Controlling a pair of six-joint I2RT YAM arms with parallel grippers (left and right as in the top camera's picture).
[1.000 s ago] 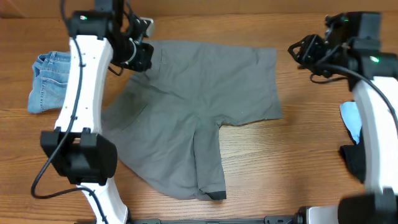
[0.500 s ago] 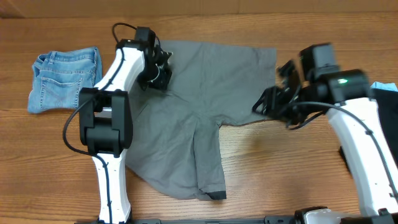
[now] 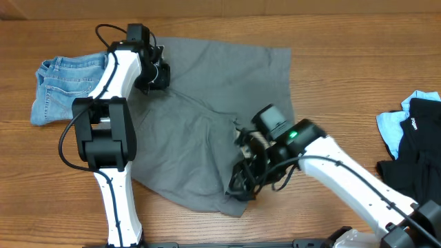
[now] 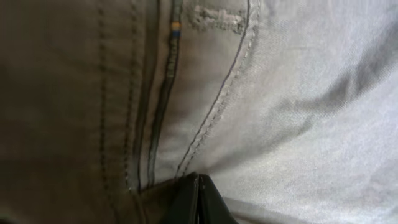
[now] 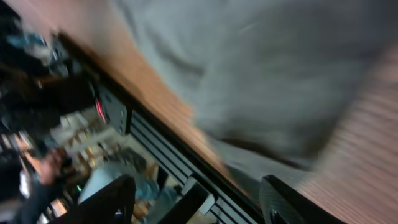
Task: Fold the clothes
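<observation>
**Mia:** Where are the grey shorts [image 3: 207, 103]?

**Ben:** They are on the table [image 3: 344, 83], under both grippers. Most of the cloth lies between the two of them, and it is a bit wrinkly.

**Mia:** What is the left gripper [image 3: 155, 74] doing?

**Ben:** Its tips are pressed tight together at the waist edge. It looks like a small fold of cloth is pinched in them.

**Mia:** And the right gripper [image 3: 242, 186]?

**Ben:** Its fingers are spread wide and hold nothing. It hangs low over one leg of the shorts, with the bottom edge just below it.

**Mia:** What could go wrong?

**Ben:** I think the right one could close too soon. Then it would grab one layer or just air, and the leg would flop back down. It could also pull hard while the left one holds on. Then the thin pinch might slip out, or the cloth might bunch up in the middle. The fold would end up crooked.
</observation>
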